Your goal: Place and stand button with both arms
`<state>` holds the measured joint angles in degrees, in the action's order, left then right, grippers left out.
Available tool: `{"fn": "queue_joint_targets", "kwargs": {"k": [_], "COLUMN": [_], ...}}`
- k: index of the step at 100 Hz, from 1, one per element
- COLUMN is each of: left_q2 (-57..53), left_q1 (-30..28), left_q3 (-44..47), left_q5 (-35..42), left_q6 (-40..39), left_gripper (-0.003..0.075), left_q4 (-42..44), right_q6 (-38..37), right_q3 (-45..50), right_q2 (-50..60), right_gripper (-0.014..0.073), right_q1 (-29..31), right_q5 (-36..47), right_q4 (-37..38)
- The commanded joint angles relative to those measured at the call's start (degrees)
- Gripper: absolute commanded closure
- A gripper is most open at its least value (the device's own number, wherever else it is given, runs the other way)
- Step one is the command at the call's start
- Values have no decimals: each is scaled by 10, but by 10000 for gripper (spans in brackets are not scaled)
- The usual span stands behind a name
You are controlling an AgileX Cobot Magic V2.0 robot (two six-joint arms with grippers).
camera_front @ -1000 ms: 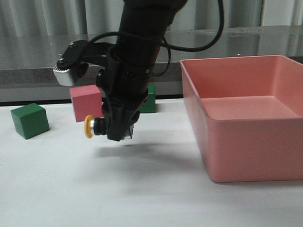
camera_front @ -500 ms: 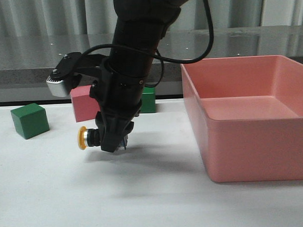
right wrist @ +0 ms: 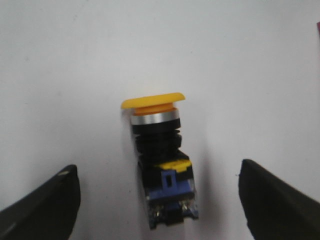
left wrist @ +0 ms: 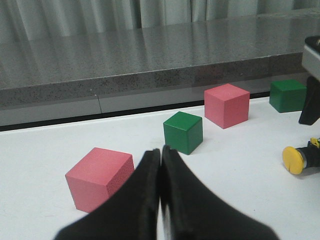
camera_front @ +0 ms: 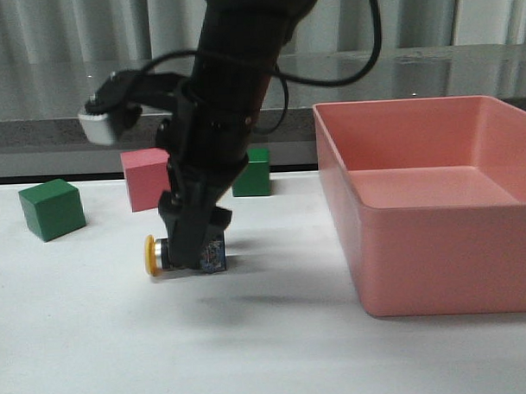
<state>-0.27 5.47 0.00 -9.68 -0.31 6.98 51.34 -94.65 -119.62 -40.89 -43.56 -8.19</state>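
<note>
**Button lies on its side on the table, right jaws spread around it**

The pink bin (camera_front: 436, 208), a smooth plastic tub with rounded corners filling the right of the front view, shows only bare floor and walls inside.

The button (camera_front: 185, 254) lies on its side on the matte white table (camera_front: 95, 341), left of centre in the front view, yellow cap pointing toward the left edge. The right gripper (camera_front: 195, 243) stands over it. The right wrist view alone shows the details: the button (right wrist: 160, 167) has a thin yellow mushroom cap, a silver ring, a ribbed black barrel and a blue block, and the two black fingers (right wrist: 42, 205) sit wide apart on either side, touching nothing.

The left wrist view alone shows the left gripper (left wrist: 161, 155) with its jaws pressed together on nothing, plus a fourth cube, pink (left wrist: 100, 177), outside the front camera's frame. Green cube (camera_front: 52, 209), pink cube (camera_front: 147, 177) and second green cube (camera_front: 252, 171) line the upper left of the front view.
</note>
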Motion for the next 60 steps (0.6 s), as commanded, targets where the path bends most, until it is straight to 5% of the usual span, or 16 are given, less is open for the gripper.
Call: {"fn": "queue_joint_targets", "kwargs": {"k": [1,13,29,45,60], "left_q2": [-18,-18,-18,-18,-18], "left_q1": [0,0,0,0,0], "left_q3": [26,26,26,26,26], "left_q5": [45,45,45,45,45], "left_q6": [-6,-6,-6,-6,-6], "left_gripper": [740,740,739,740,740], "left_q4": [0,0,0,0,0], "right_q6": [-33,-101,-214,-254,-289], "right_q3": [-19,-19,-14,26,153], "right_q2": [92,164,240,304,394], "right_gripper": [-3,171,673,670,670], "right_q1": [1,26,92,183,271], "right_q5": [-13,-30,-39,-29,66], "right_q4": [-8,-8,-8,-8,-8]}}
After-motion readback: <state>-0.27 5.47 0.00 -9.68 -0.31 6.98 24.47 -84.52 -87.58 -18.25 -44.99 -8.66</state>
